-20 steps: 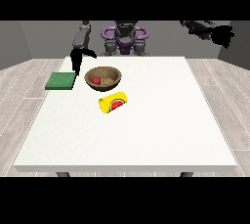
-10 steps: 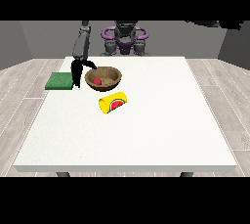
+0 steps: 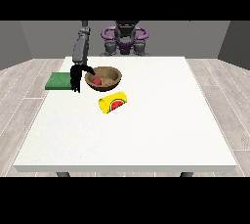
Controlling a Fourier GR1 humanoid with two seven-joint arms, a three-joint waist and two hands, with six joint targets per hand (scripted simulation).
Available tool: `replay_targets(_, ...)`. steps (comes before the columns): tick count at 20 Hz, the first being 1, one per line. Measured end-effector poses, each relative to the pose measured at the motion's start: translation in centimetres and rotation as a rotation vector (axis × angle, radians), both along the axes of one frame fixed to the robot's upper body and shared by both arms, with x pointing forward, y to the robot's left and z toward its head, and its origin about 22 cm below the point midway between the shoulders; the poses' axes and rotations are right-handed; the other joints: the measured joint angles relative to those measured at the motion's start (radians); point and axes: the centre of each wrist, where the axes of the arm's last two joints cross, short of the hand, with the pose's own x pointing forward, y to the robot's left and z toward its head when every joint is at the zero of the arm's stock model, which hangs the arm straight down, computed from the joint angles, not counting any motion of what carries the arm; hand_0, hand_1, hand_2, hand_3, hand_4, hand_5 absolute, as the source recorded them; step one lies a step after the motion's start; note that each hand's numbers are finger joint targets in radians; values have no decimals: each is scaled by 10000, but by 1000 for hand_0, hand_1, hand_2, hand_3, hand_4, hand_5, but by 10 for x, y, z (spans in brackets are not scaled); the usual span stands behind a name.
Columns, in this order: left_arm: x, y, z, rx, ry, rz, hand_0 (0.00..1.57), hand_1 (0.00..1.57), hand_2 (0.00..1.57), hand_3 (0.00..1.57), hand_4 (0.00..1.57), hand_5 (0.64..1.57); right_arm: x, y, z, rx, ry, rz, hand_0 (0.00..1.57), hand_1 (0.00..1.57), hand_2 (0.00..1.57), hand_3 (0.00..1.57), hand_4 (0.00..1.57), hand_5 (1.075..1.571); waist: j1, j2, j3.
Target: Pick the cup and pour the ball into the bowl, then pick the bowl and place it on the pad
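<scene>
While red ball (image 3: 98,80) sits in round wooden bowl (image 3: 111,75), yellow cup (image 3: 113,102) lies sideways; hand (image 3: 76,76) beside rim, grip unclear

I see the white table (image 3: 146,135) carrying three things, all in its far left part. A green pad (image 3: 59,80) lies at the left edge. Right of it sits the wooden bowl (image 3: 110,77). The yellow cup (image 3: 113,102) lies on its side just nearer.
</scene>
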Motion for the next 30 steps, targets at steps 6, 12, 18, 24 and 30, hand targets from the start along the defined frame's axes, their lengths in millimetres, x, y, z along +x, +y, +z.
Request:
replay_targets(6,-8,-2,18,21,-339,-213,0,0,0,0,0,1537,1,0,-4,37,-612,-376,0,0,0,0,312,1570,101,200,-87)
replay_targets(12,-5,-11,21,77,-359,-512,0,0,0,0,0,1535,8,27,0,-222,-554,-606,0,0,0,0,444,1570,410,150,-122)
replay_targets(18,-12,-10,39,160,-644,-687,0,0,0,0,0,1533,17,43,10,-667,-296,-1216,1319,1319,1208,0,475,1521,725,284,-194)
replay_targets(24,-12,1,33,39,-433,-744,0,0,0,0,0,1547,9,35,4,-2018,573,-1668,1571,1571,1571,1571,1175,1448,815,99,-240)
replay_targets(30,-5,22,11,-284,252,-291,0,0,0,0,0,1547,14,34,18,-3652,2349,-1690,1571,1571,1571,1571,1250,1455,450,-420,-62)
